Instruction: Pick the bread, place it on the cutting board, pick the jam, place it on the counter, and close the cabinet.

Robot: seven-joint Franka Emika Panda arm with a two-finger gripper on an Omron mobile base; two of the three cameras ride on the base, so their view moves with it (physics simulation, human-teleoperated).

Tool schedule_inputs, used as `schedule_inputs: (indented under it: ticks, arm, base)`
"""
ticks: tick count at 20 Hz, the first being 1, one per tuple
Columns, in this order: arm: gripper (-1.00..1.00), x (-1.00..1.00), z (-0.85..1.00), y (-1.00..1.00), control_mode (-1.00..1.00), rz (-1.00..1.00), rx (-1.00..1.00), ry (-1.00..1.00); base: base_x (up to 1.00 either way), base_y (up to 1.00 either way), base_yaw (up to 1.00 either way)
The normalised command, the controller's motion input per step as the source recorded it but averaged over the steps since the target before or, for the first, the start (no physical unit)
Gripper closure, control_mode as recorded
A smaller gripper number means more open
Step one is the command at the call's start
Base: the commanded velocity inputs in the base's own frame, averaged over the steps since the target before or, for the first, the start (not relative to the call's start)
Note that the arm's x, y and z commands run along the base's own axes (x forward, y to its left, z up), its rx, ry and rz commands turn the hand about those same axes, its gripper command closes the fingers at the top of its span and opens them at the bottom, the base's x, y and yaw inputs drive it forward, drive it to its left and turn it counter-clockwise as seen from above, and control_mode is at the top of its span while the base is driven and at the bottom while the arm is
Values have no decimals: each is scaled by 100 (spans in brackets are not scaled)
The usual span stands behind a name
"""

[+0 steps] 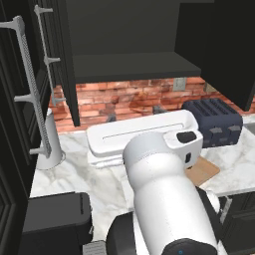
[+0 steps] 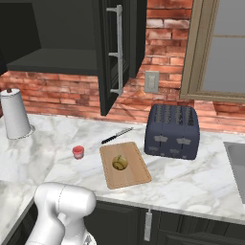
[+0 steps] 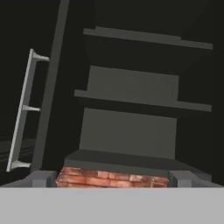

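The bread (image 2: 119, 162) sits on the cutting board (image 2: 136, 174), whose corner also shows past the arm (image 1: 205, 172). To the board's left, the jam (image 2: 78, 152) stands upright on the counter (image 2: 191, 182). The cabinet (image 2: 57, 60) is open, with bare dark shelves (image 3: 131, 100). Its right door (image 2: 112, 52) and left door (image 1: 15, 99) swing outward. My gripper (image 3: 111, 180) faces into the cabinet from below. It is open, its fingertips (image 3: 41, 178) wide apart with nothing between them.
A dark toaster (image 2: 173, 131) stands right of the board, and a knife (image 2: 117, 135) lies behind it. A paper towel roll (image 2: 14, 114) stands at the left. A sink (image 2: 237, 162) is at the far right. A black appliance (image 1: 55, 219) sits near the counter's front left.
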Motion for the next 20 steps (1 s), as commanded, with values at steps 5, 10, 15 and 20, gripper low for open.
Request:
schedule_inputs:
  ticks: [5,10,15,20]
  arm:
    - [-100,0,0,23,-100,1,0,-1]
    - [-100,0,0,23,-100,0,0,-2]
    - [-100,0,0,23,-100,0,0,-2]
    - [-100,0,0,21,-100,0,0,-2]
  base:
    - [0,0,0]
    - [0,0,0]
    - [0,0,0]
    - [0,0,0]
